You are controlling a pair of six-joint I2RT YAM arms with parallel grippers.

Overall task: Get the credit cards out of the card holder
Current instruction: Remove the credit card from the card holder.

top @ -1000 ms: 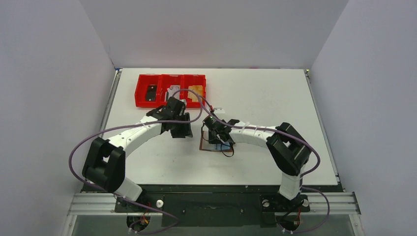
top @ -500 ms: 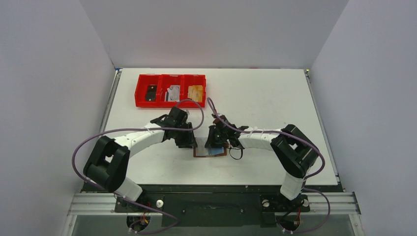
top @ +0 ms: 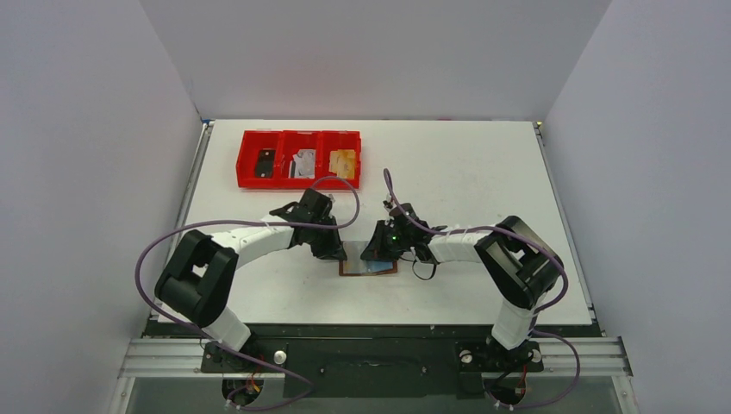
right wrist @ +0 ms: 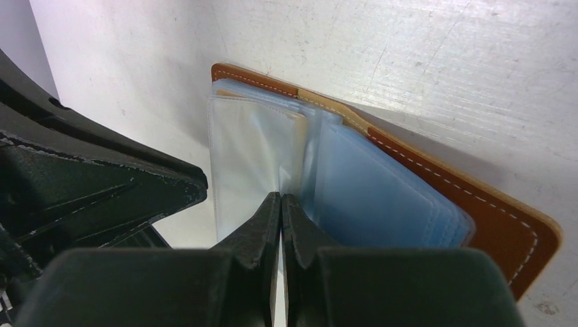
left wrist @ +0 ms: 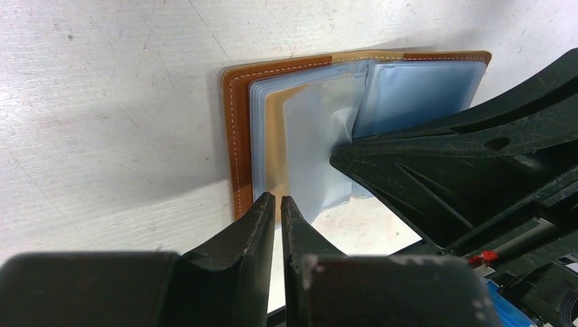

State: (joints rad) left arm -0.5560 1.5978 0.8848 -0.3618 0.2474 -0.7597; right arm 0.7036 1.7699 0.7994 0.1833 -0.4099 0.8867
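The card holder (top: 369, 269) lies open on the table, brown leather (left wrist: 238, 136) around clear blue-grey sleeves (right wrist: 382, 197). An orange-toned credit card (left wrist: 272, 143) shows inside a sleeve on its left half. My left gripper (top: 334, 252) (left wrist: 277, 199) is at that half's left edge, the jaws closed to a thin slit, with the tips just over the card's edge. My right gripper (top: 379, 253) (right wrist: 281, 196) is shut, its tips pressed down on the sleeves at the fold. The two grippers nearly touch over the holder.
A red three-compartment tray (top: 299, 133) stands at the back left. It holds a black card (top: 266, 160), a silver card (top: 303, 162) and an orange-toned card (top: 343, 161). Grey walls close in the table on both sides.
My left gripper came down from near the tray to the holder's left edge and closed. The holder slid toward the near edge with the right gripper, which stayed shut.
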